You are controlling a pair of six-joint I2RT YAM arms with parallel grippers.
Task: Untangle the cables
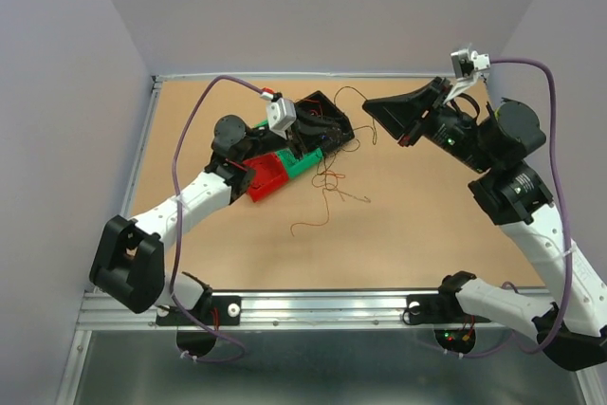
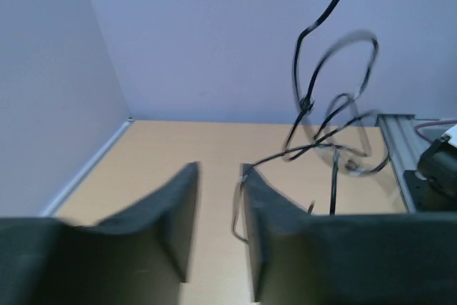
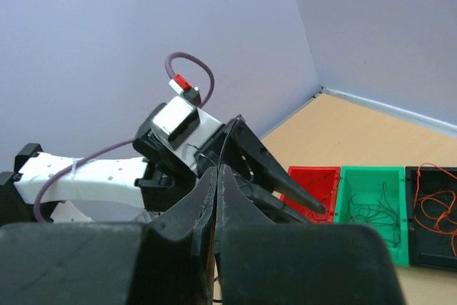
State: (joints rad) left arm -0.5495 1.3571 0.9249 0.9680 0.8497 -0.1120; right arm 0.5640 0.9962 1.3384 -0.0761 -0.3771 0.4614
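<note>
My right gripper (image 1: 370, 102) is shut on a thin black cable (image 1: 373, 126) and holds it above the table; in the right wrist view the cable (image 3: 230, 139) rises from the closed fingertips. My left gripper (image 1: 330, 130) is open, raised over the trays. In the left wrist view the same black cable (image 2: 296, 76) curls up from beside its right finger (image 2: 275, 212), lying against that fingertip, not pinched. Loose red and orange cables (image 1: 332, 187) lie tangled on the brown table.
A red tray (image 1: 268, 175), a green tray (image 1: 302, 160) and a black tray (image 1: 327, 113) stand in a row under the left gripper. In the right wrist view the green tray (image 3: 353, 180) holds dark wires and the black one (image 3: 410, 208) orange wires. Purple walls surround the table.
</note>
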